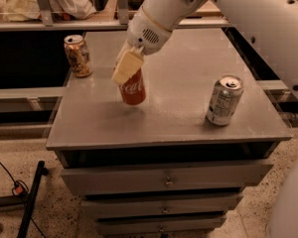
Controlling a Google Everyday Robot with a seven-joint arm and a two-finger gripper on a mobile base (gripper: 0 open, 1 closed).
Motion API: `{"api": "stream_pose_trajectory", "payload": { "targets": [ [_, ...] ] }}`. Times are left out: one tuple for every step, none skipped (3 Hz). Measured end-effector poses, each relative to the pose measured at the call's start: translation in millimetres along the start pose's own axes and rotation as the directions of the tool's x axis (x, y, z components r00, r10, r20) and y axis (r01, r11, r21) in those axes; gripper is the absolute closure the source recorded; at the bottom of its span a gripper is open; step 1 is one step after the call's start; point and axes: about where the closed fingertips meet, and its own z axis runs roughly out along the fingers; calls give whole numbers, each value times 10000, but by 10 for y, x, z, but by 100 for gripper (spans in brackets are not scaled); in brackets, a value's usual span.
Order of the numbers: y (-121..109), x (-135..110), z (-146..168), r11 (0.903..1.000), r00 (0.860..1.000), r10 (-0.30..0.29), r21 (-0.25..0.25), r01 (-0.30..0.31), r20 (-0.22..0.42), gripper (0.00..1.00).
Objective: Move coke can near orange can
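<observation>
Well, we start with the grey cabinet (198, 123), whose flat top carries everything and whose drawers (164, 181) stand shut below. Over it, from the upper right, reaches the white arm (248, 19), sloping down and left toward the middle of the top. At its end the gripper (127, 67) hangs over the left-centre of the surface. We read its pale fingers as clenched on the upper part of the coke can (133, 90), which they hide down to the script. The coke can leans a little and seems to us lifted just clear of the top, with a soft shadow beneath it, though we cannot be sure its base is free. The orange can (78, 56) stands upright near the back-left corner, apart from the coke can, with bare surface between the two. A silver can (224, 100) stands upright well off to the right, near the front edge. We judge the step in hand to be the carry: the grasp is made, but the can is not yet near its mark. The next move, as we see it, calls for travel back and to the left, stopping just beside the orange can without knocking it. After that comes a level lowering, so the base sits flat before the fingers let go.
</observation>
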Motion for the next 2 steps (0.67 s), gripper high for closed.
{"api": "stream_pose_trajectory", "payload": {
  "targets": [
    [-384,-201,-21,9962,9962,854,135,-857,196,100],
    [-623,-332,-47,9763,9758,2052,546,-2095,755,100]
  ]
}}
